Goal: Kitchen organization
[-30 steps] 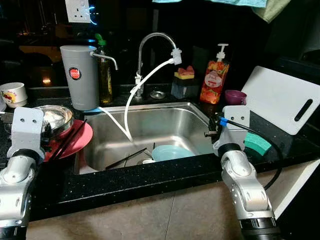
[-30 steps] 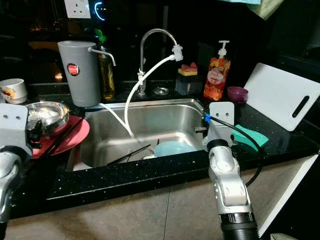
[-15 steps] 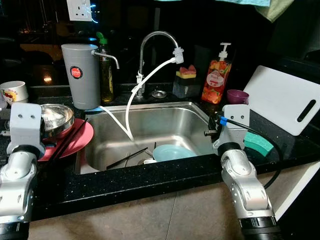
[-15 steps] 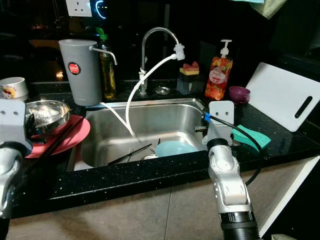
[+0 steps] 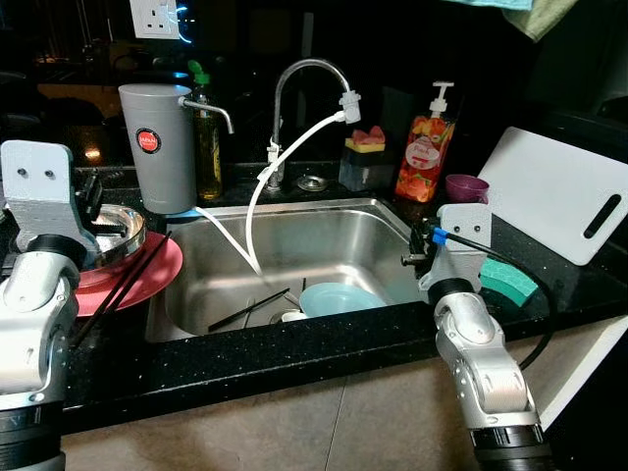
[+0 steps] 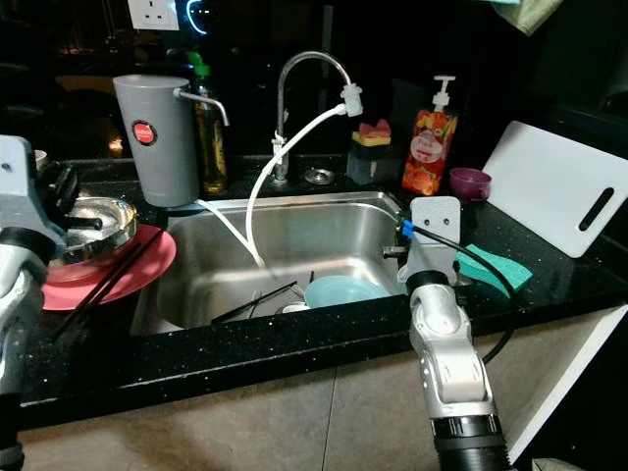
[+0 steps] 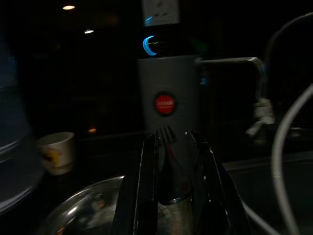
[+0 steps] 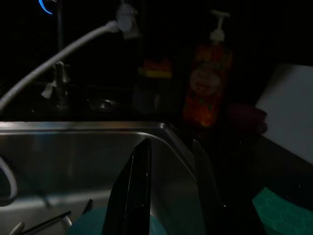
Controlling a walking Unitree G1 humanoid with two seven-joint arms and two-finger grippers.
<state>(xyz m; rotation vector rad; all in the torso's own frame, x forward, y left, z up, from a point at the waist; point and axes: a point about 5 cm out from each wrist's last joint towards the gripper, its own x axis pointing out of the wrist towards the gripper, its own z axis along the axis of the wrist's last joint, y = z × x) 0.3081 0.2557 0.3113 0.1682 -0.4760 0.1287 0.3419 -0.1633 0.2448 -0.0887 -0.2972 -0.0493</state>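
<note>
My left gripper is raised over the steel bowl, which sits on a red plate left of the sink. In the left wrist view its fingers are open, and a dark fork with the tines up shows between them. Black chopsticks lie across the plate. A light blue bowl and more chopsticks lie in the sink. My right gripper hangs open over the sink's right rim with nothing between its fingers.
A grey water filter, an oil bottle and a tap with a white hose stand behind the sink. On the right counter are a soap bottle, a purple cup, a green sponge and a white cutting board.
My left gripper has risen from beside the steel bowl to above it and moved back a little. The right arm has stayed put.
</note>
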